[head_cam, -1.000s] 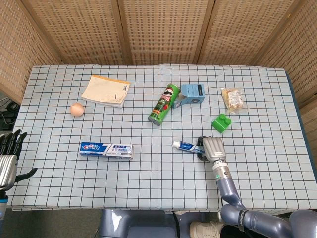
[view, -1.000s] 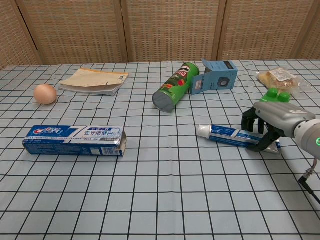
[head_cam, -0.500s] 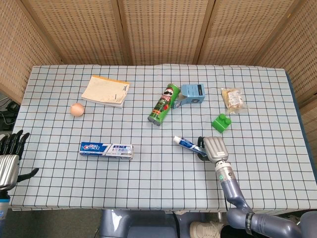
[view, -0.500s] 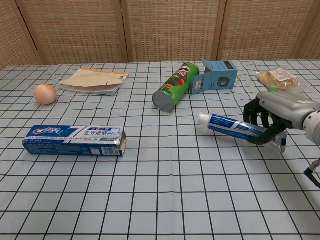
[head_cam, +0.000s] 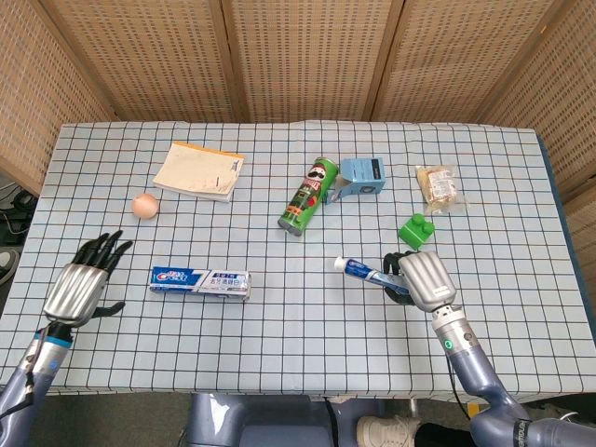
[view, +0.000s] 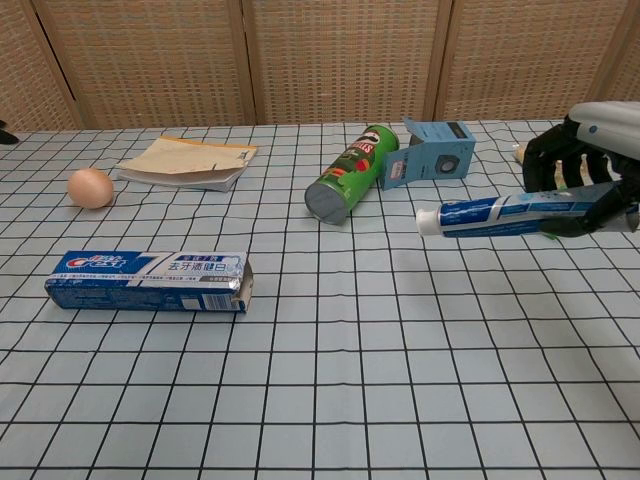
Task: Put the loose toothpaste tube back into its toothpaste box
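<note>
The blue and white toothpaste tube (view: 510,213) hangs level above the cloth, white cap to the left, gripped by my right hand (view: 590,165) at its tail end. In the head view the tube (head_cam: 363,270) sticks out left of that hand (head_cam: 424,279). The blue toothpaste box (head_cam: 200,280) lies flat at the front left, and in the chest view the box (view: 150,280) shows its open flap end facing right. My left hand (head_cam: 82,282) hovers left of the box with fingers spread and nothing in it.
A green crisps can (head_cam: 308,196) lies on its side mid-table beside a small blue carton (head_cam: 361,175). A green block (head_cam: 416,229) and a wrapped snack (head_cam: 438,186) sit at the right. A notebook (head_cam: 198,170) and an egg (head_cam: 143,206) are at the back left.
My right hand has lifted the tube off the cloth and raised it. My left hand has come in from the left edge toward the box.
</note>
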You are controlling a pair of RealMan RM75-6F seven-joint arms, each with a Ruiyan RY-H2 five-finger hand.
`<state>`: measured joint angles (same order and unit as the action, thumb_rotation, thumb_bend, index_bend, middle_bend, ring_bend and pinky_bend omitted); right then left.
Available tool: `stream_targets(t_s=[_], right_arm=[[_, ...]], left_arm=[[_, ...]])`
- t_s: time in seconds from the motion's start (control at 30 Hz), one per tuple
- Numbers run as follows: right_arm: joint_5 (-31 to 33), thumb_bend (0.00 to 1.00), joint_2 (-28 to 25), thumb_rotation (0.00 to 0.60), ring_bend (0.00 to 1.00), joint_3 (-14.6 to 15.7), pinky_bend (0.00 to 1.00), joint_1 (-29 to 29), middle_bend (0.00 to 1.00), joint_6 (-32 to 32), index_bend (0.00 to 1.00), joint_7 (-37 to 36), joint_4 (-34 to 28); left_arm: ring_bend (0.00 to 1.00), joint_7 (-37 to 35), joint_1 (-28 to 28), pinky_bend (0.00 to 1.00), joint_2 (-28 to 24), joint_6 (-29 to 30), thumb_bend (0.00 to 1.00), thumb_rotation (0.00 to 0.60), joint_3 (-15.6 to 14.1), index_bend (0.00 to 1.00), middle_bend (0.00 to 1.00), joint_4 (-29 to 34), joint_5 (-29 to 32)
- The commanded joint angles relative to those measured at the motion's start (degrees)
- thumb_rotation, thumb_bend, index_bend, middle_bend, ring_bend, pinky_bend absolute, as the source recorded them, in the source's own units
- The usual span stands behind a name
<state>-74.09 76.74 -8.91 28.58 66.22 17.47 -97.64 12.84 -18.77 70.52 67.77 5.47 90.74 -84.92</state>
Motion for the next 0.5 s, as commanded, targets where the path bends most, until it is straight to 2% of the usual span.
stream_targets(t_s=[0.03,0.4,0.5], right_arm=[[-1.01,0.66,-1.16,0.600,0.62,0.83,0.69,-0.64,0.66,0.40,0.68,-0.93,-1.05],[-2.96,0.66,-3.19,0.600,0.62,1.36,0.69,-1.33,0.66,1.13,0.68,-3.26,-1.95],[-3.30,0.66,-3.69,0.600,0.62,1.43,0.69,-1.51,0.66,1.36,0.68,-3.54,-2.16]], left_arm=[[0.07,0.77,-6.28,0.14,4.27,-8.23,0.00,0.600,1.72,0.14,0.02,-2.63,3.48],[0.16,1.69,-10.81,0.23,10.36,-13.81,0.00,0.600,2.50,0.19,0.09,-7.14,8.74],[0.19,2.26,-11.68,0.26,11.48,-14.93,0.00,0.600,2.45,0.23,0.12,-7.74,9.72]])
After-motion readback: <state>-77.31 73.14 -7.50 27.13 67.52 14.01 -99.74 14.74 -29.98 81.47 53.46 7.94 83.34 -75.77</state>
